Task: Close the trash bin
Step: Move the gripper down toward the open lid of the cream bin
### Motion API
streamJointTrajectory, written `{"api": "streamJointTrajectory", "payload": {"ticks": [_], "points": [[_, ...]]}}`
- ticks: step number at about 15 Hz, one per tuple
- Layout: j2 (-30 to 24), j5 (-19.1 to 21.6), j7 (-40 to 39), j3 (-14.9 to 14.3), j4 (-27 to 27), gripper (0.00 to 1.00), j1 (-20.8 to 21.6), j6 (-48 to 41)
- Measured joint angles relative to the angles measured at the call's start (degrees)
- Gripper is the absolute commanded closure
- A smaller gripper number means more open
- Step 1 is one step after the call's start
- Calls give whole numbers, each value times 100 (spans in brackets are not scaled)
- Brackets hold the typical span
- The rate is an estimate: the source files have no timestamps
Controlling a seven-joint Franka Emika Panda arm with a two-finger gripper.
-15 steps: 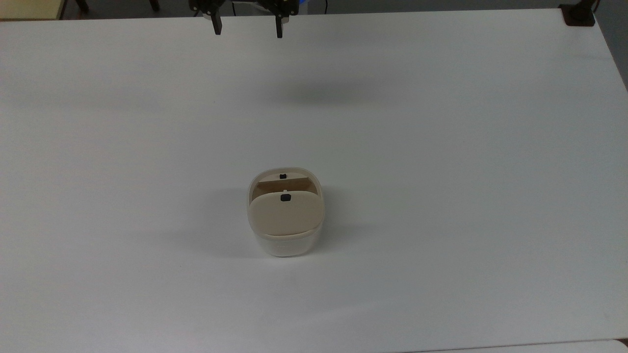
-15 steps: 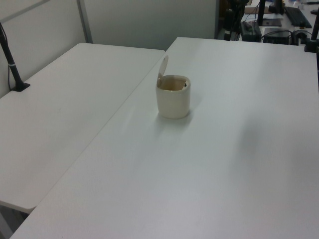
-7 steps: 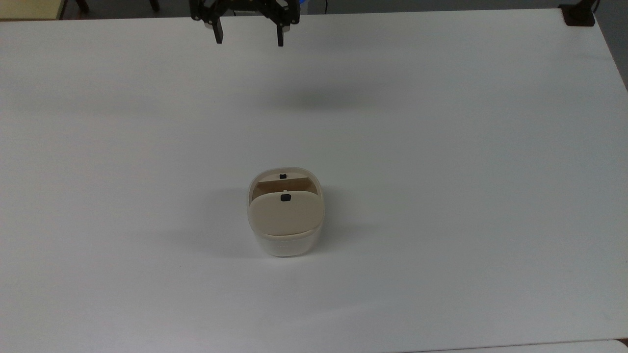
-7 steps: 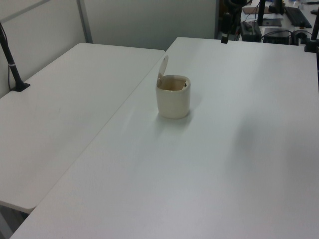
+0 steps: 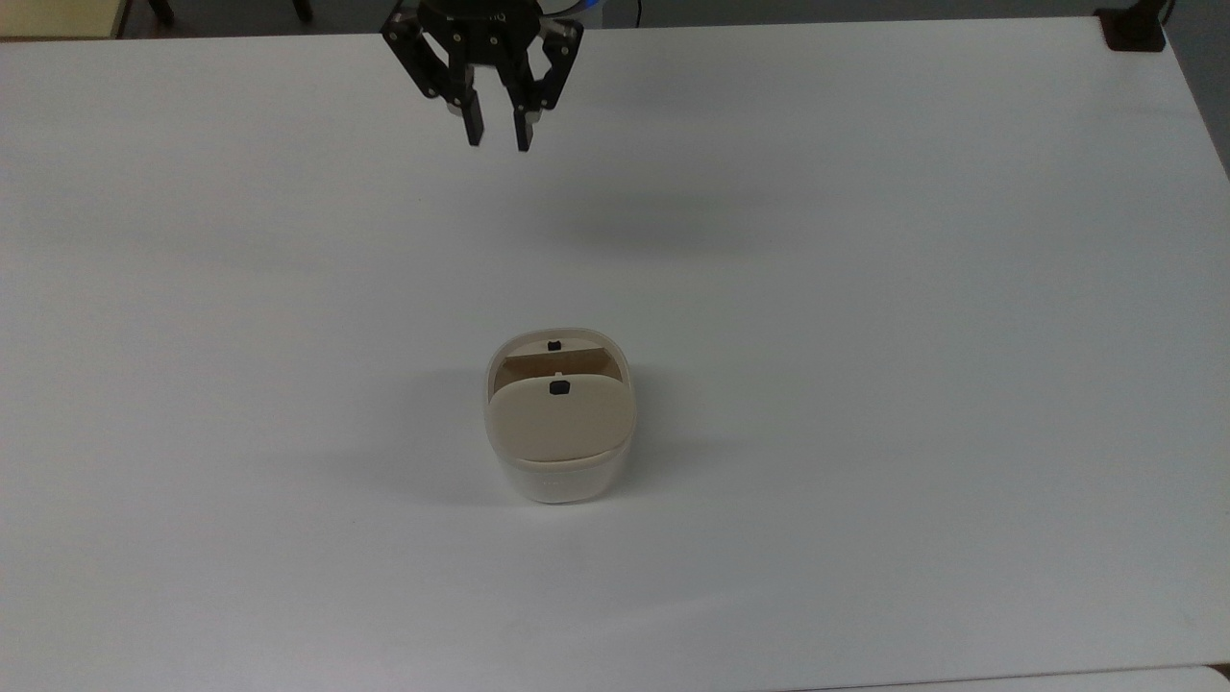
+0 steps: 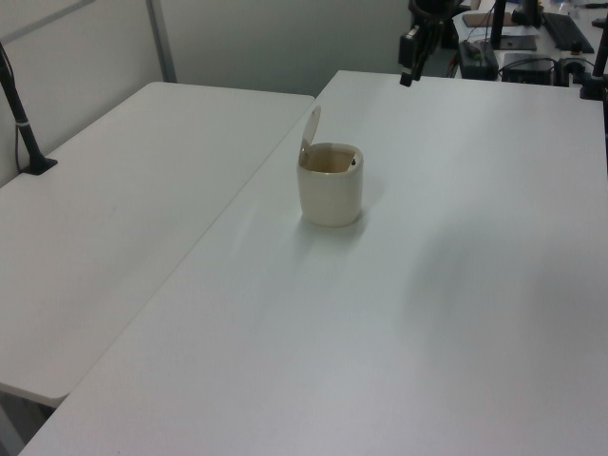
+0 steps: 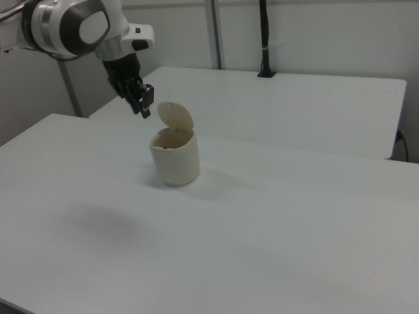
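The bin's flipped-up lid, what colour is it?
Beige, a shade darker than the cream-white trash bin below it; the lid shows best in the top view.

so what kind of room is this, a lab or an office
Probably a robotics lab: plain white tables, a black camera post clamped at a table edge, and a small cream plastic trash bin alone as the test prop.

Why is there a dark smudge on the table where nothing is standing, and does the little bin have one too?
In the top view, the soft grey patch on the white table is the shadow of the black two-finger tool hanging above. The small cream-white plastic trash bin casts faint shadows to both sides. In the right view, a blurry dark patch lies on the table toward the right view's left.
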Motion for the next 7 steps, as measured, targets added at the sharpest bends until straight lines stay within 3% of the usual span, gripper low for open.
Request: {"api": "streamJointTrajectory", "payload": {"ticks": [4, 7], "points": [[465, 29, 1687, 8, 404, 100, 13, 611], [831, 29, 2518, 9, 729, 100, 97, 925]]}}
